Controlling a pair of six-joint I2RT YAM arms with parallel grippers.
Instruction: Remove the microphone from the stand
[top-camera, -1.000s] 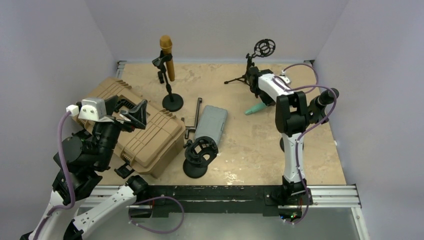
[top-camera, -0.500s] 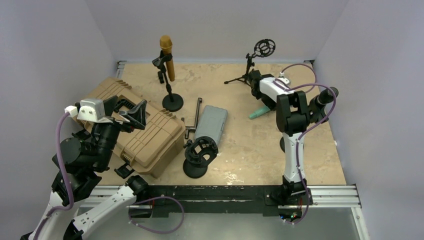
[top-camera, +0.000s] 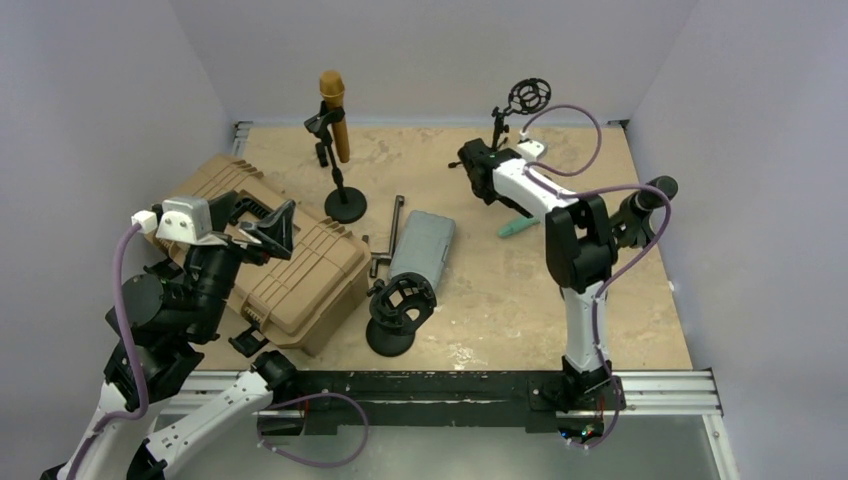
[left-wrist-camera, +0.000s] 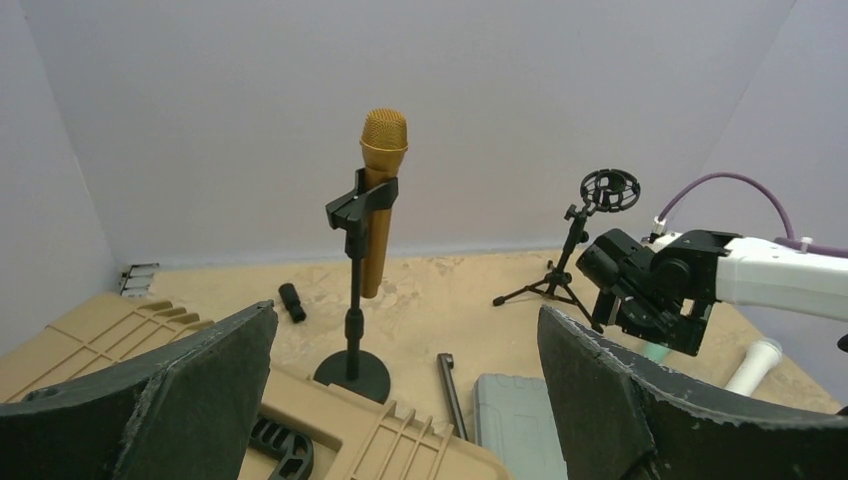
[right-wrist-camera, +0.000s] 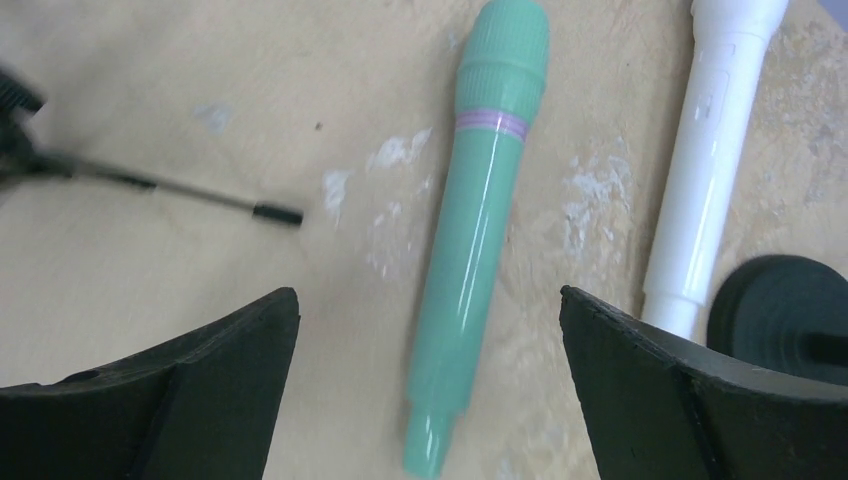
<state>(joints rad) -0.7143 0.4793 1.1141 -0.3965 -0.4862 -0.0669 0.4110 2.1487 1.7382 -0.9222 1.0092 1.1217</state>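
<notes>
Sandy tabletop (top-camera: 600, 300) bears the green microphone (right-wrist-camera: 475, 230) under the right end effector (right-wrist-camera: 430, 340) (spread wide, empty); left end effector (left-wrist-camera: 407, 320) too.

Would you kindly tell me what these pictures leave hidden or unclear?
White microphone: right wrist view, its far end cut off by the top edge.
Green microphone: top view, mostly hidden behind the right arm.
Tripod stand: right wrist view, blurred, cut off at the left edge.

On the counter (top-camera: 500, 300), viewed from above: mic (top-camera: 333, 95) upright in stand (top-camera: 345, 205) at 11 o'clock; tripod (top-camera: 497, 128) at 1; loose mic (top-camera: 515, 228) flat at 2; case (top-camera: 290, 265) at 9; box (top-camera: 422, 245) at centre; mount (top-camera: 400, 312) at 6, just before box.
</notes>
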